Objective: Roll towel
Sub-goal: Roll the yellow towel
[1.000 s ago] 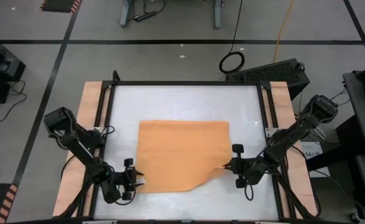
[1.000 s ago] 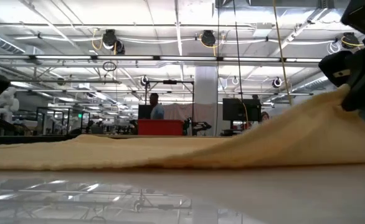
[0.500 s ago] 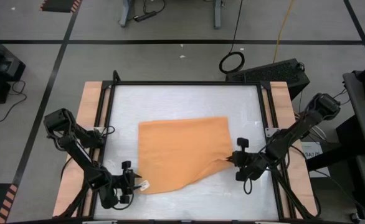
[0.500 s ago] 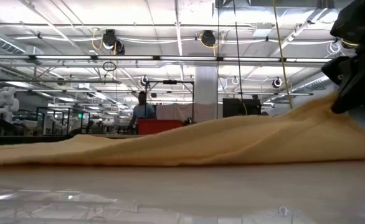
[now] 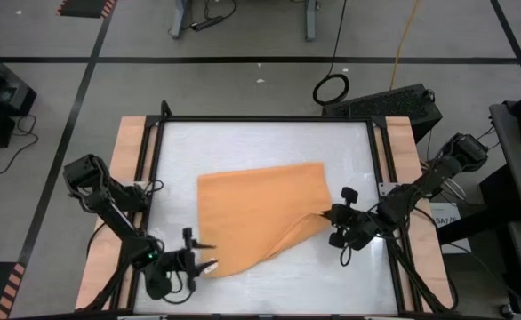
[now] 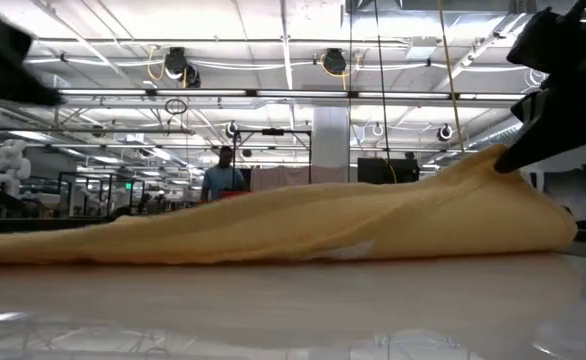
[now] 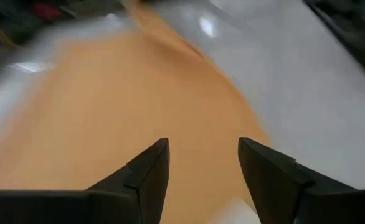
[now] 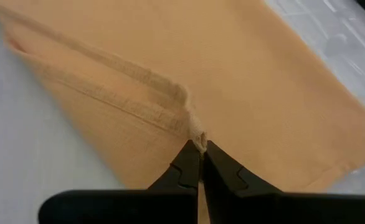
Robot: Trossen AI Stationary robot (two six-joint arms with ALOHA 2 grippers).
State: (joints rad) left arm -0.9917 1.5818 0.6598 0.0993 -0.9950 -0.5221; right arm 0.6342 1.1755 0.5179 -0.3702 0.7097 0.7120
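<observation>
The orange-tan towel lies mostly flat in the middle of the white tabletop. A small white tag sits at its near left corner. My right gripper is shut on the towel at its near right corner, which stands raised off the table. My left gripper hovers open above the near left corner. In the left wrist view the towel shows below the gripper, with nothing between the fingers. My right gripper pinches a small pucker of the towel's hemmed edge between its two fingertips, at the near right corner. The fingers slant down from the table's right side. That corner is lifted; the cloth slopes down from it to the rest, which lies on the table.
A black frame and wooden side boards border the tabletop. Bare white surface lies on all sides of the towel, widest toward the near right. A person stands far off in the room behind.
My right gripper has drawn the near right corner toward the far side, so the towel's near edge now runs slanted and its right part curls under. The towel's far edge has tilted a little. My left gripper has risen off the table and tipped up, staying open.
</observation>
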